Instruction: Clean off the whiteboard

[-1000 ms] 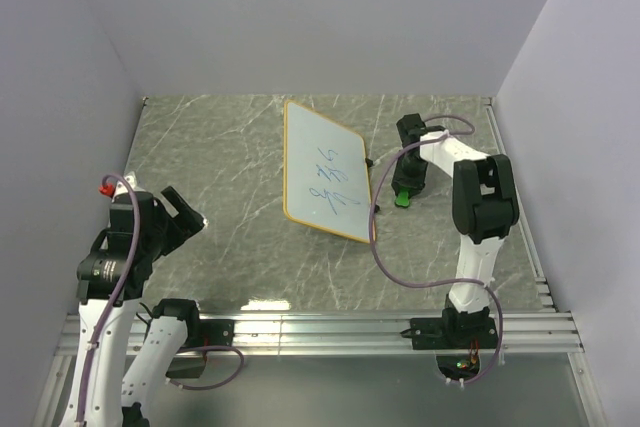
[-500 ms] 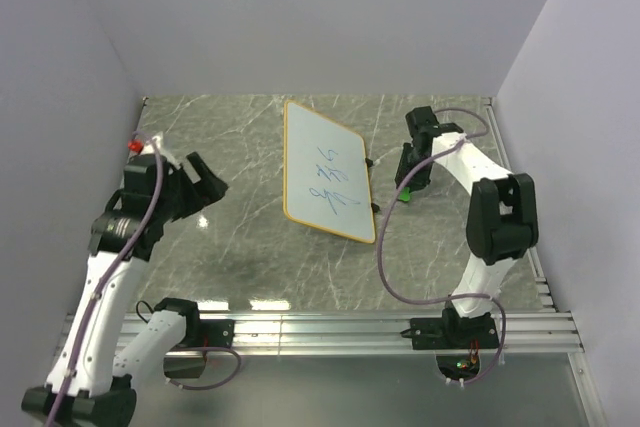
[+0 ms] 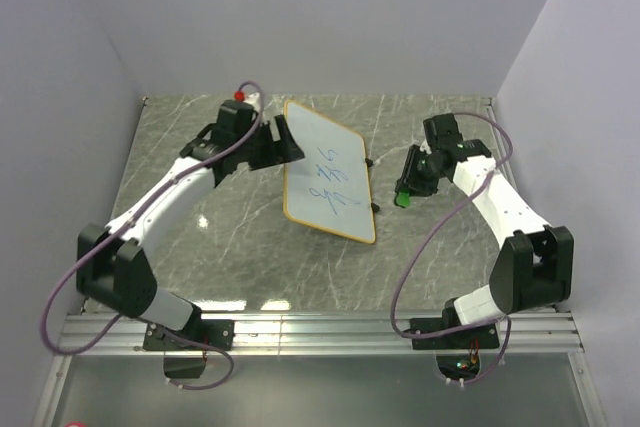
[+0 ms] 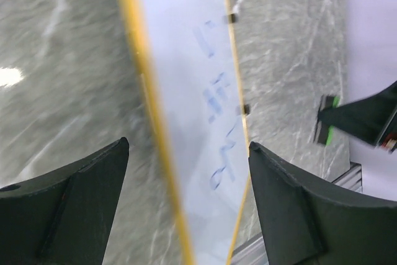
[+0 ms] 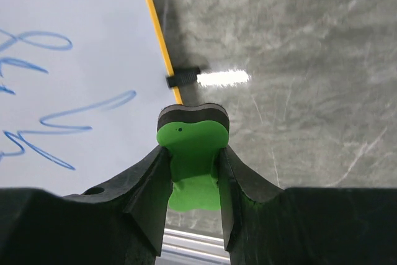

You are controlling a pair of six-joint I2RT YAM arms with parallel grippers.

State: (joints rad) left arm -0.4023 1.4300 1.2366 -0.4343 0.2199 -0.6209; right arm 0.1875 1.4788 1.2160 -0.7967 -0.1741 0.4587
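whiteboard [image 3: 328, 185] stands tilted on the table [image 3: 220, 237], left long edge raised, roughly centre and toward the far edge. It's skewed: one corner almost at the far edge, the long axis running down toward the near right. Orange rim, blue scribbles [image 3: 330, 179] across the middle, none wiped. Two small black tabs [image 3: 368, 162] stick out from its right long edge.

left fingers [image 4: 68, 209]: spread wide, holding nothing. In the top view they sit at the board's left long edge, near the far corner. The left wrist view shows the whole width of the board running up between the two fingers, with bare table on either side. That view is blurred, so I can't tell if they touch the board.

right fingers [image 5: 149, 197]: pinching the green eraser [image 5: 191, 147], one finger on each side of its waist and the black-backed end sticking out past the tips. The top view puts the eraser over bare table on the right of the board, near its right long edge but apart from it. In the right wrist view the black end sits just beside the rim, close to one black tab. Can't tell if the eraser touches the table.

Both arms reach in from the metal rail [image 3: 330, 327] at the near edge, left arm to the board's far left, right arm to its right side. Purple cables [image 3: 420, 257] loop along both arms.
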